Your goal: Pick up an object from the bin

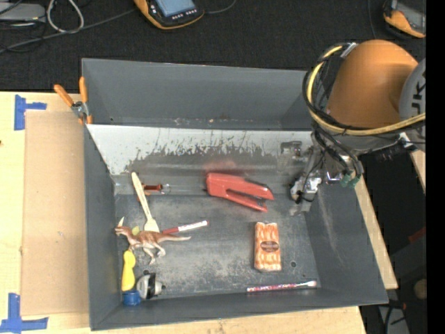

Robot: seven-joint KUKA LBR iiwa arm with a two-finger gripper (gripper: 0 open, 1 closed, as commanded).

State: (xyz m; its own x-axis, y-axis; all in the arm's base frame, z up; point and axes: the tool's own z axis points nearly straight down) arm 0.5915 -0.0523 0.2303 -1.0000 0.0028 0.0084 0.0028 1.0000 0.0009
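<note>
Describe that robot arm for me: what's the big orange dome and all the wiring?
The dome is a smooth, rounded orange cover, ringed by looped black and yellow cables. Beneath it sits a small silvery metal tool amid tangled dark wires.

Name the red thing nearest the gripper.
The big red stapler by the back wall, just beside the gripper; the red-and-white stick lies farther off.

**One camera above the bin**

It looks down on the grey bin (208,96) from above and slightly to one side. It is far enough back to take in the whole bin, whose floor spreads left of the hand (304,190).
</note>
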